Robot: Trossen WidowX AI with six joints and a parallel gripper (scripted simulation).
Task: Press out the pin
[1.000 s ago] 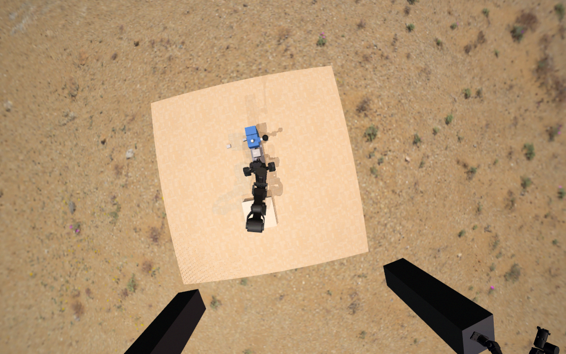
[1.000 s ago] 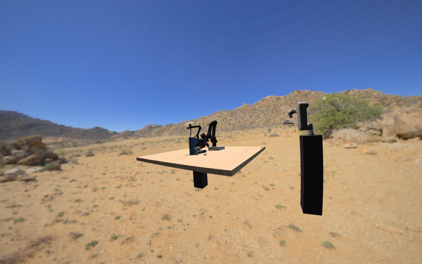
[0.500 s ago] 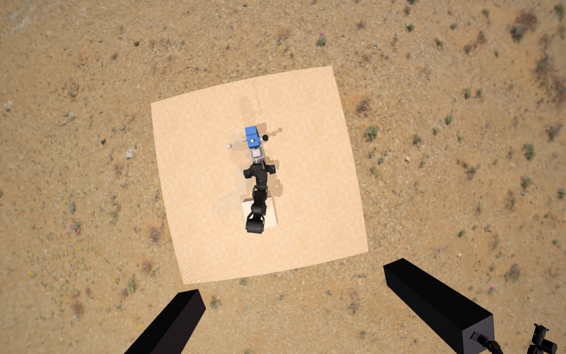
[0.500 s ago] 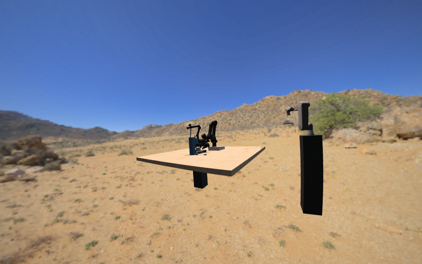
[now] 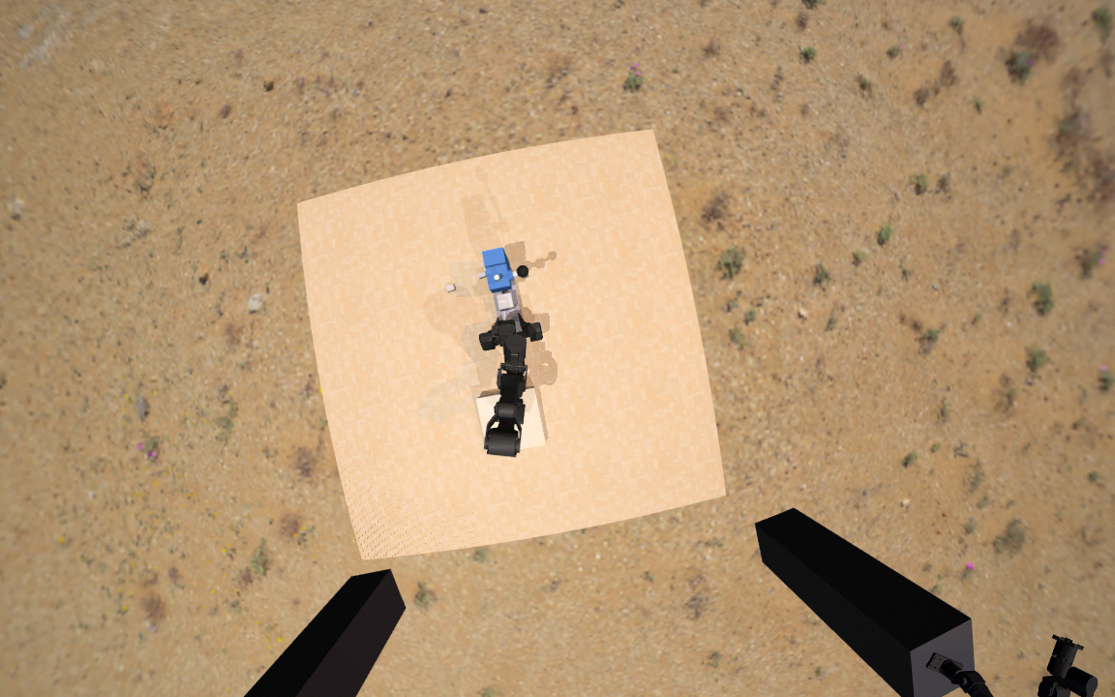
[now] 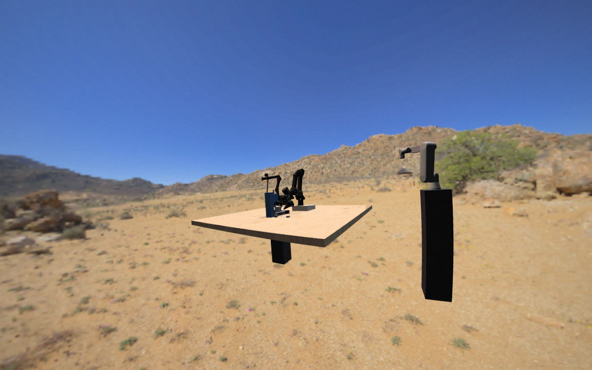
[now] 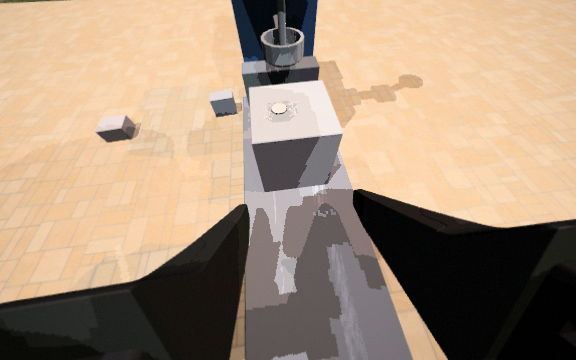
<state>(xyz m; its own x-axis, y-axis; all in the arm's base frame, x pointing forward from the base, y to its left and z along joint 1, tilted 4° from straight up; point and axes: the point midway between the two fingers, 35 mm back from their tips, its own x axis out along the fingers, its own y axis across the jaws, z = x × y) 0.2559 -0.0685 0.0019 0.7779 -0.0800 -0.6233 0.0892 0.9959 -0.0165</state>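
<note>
- Table: landmark; pale top, dark edge.
- Blue press: upright on table.
- Black arm: on table, beside press.
- Black pedestal: right of table in view, bearing grey arm.

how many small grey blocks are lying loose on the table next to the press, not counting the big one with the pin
2. In the wrist view, one sits just left of the big block; the other lies farther left. More could be hidden behind the press.
</note>
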